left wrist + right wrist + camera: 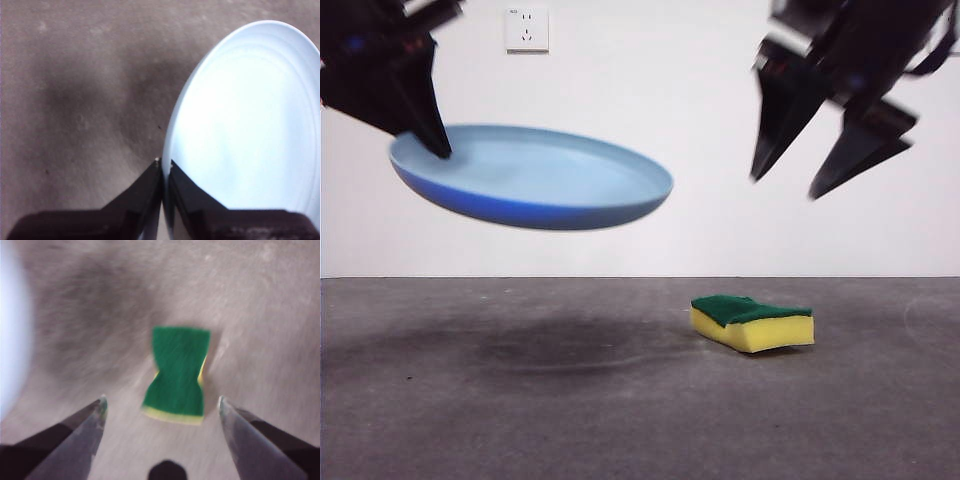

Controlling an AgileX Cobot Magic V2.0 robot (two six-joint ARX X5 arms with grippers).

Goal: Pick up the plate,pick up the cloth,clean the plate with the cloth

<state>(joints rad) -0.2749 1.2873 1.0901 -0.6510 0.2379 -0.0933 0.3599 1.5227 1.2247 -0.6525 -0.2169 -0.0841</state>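
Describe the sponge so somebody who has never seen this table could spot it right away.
Start at the grey table; the only thing lying on it is the sponge, below the open right end effector. It is a small yellow block with a dark green top and wavy sides, unlike the wide light blue plate held in the air by the left end effector.

Light blue plate [535,176] held clear of the grey table [520,420], tilted, pinched at its rim by the left gripper [432,140] at upper left; right gripper [825,170] high at upper right, jaws spread, above the cloth [753,322] lying flat, green side up.
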